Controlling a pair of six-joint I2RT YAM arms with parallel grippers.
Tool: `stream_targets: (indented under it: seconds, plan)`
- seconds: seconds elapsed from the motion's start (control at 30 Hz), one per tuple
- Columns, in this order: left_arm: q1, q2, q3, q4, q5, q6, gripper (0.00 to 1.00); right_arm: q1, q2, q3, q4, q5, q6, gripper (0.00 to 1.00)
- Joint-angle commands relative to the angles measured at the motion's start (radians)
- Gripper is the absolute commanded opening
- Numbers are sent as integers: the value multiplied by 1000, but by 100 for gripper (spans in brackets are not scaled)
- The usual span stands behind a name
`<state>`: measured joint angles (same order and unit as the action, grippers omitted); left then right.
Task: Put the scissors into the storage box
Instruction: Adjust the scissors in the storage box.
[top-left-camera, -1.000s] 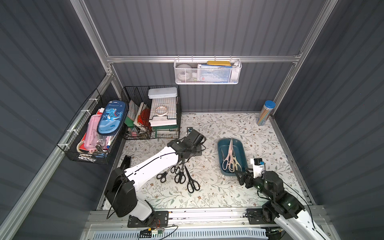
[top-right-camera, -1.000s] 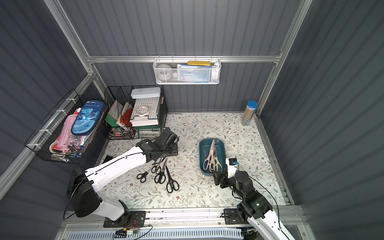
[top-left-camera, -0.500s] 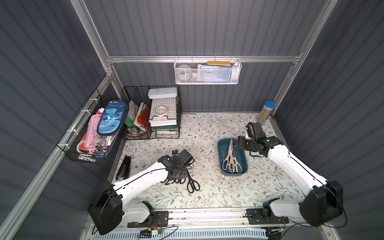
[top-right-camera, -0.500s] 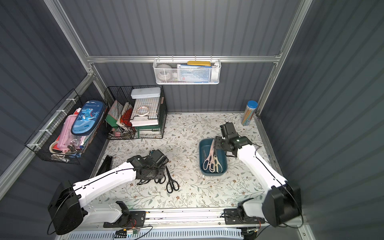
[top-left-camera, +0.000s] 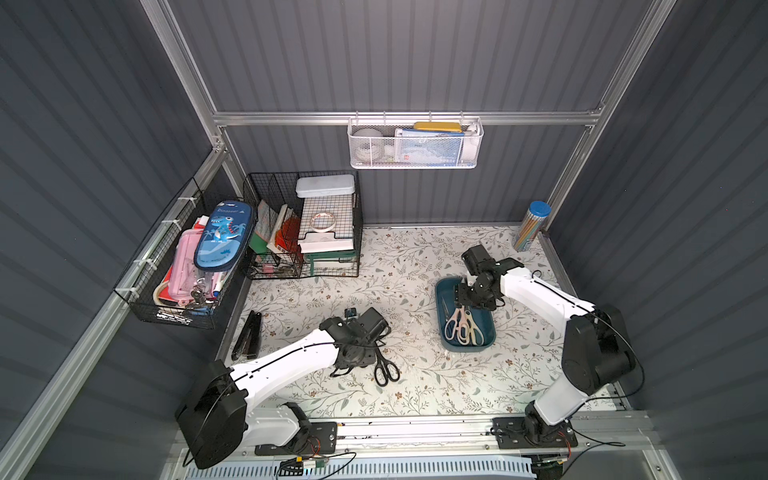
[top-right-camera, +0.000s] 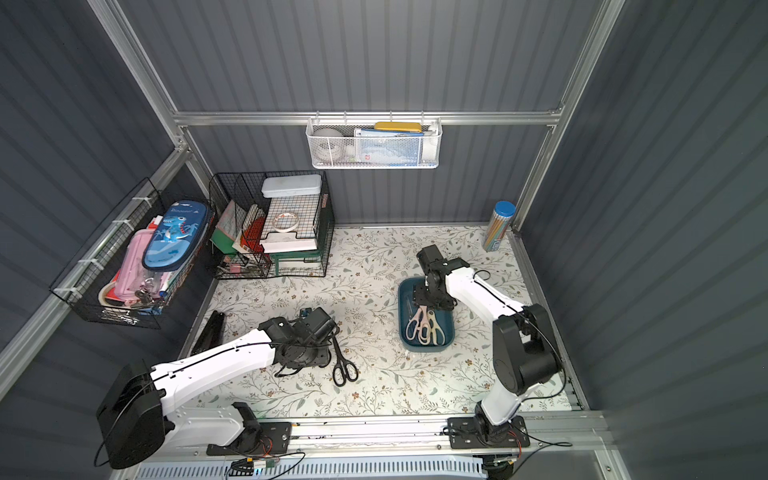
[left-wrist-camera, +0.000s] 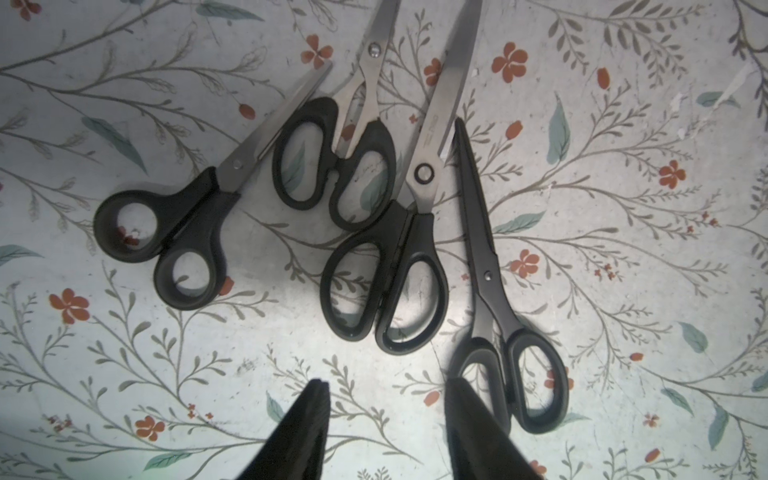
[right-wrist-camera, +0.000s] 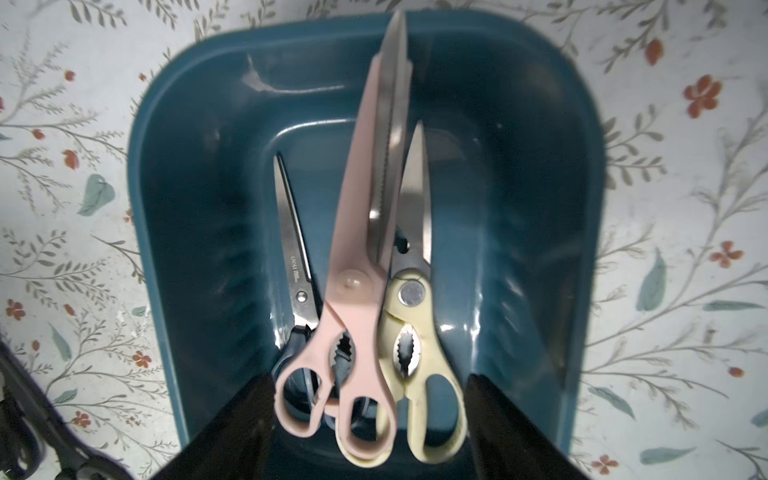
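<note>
The dark teal storage box (top-left-camera: 469, 348) sits right of centre on the floral mat. In it lie pink shears (right-wrist-camera: 357, 249), pale-yellow shears (right-wrist-camera: 415, 332) and a small blue-handled pair (right-wrist-camera: 293, 249) partly under the pink ones. My right gripper (right-wrist-camera: 368, 380) hangs open over the box, with the shears' handles showing between its fingers. Several black-handled scissors (left-wrist-camera: 386, 282) lie side by side on the mat. My left gripper (left-wrist-camera: 384, 384) hovers open just beyond their handles, one finger (left-wrist-camera: 469, 419) over the all-black pair's loop (left-wrist-camera: 536, 382). In both top views only one black pair (top-left-camera: 386, 368) shows beside the left arm.
A long black bar-shaped object (top-left-camera: 248, 340) lies at the mat's left edge. Black wire baskets (top-left-camera: 303, 232) stand at the back left and another (top-left-camera: 178, 270) hangs on the left wall. A white mesh basket (top-left-camera: 415, 143) hangs on the back wall. A pencil tube (top-left-camera: 532, 226) stands back right.
The right arm has swung from the front right corner out over the storage box and come lower. The left arm has drawn back toward the front and now covers most of the black scissors.
</note>
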<state>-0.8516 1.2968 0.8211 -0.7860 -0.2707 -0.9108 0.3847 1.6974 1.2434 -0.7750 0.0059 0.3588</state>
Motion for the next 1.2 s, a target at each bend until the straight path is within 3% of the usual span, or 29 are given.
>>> stream_targets:
  seconds: [0.0,0.13,0.33,0.7,0.97,1.1,1.17]
  plan:
    - [-6,-1,-23,19,-18,-15,51,50,69,66,-20,34,9,77]
    - [-6,1,-38,24,-9,-17,50,77,163,128,-67,105,42,76]
    - [-6,-57,-80,35,-31,-41,51,92,176,119,-33,165,49,70]
    - [-7,-59,-76,27,-44,-53,52,116,156,32,-12,160,31,43]
    - [-8,-39,-63,26,-56,-51,52,152,80,-22,-27,146,22,30]
    - [-8,-48,-63,22,-54,-56,53,157,31,-21,-51,147,30,38]
    - [-7,-53,-56,5,-44,-65,53,156,-2,-15,-63,150,28,37]
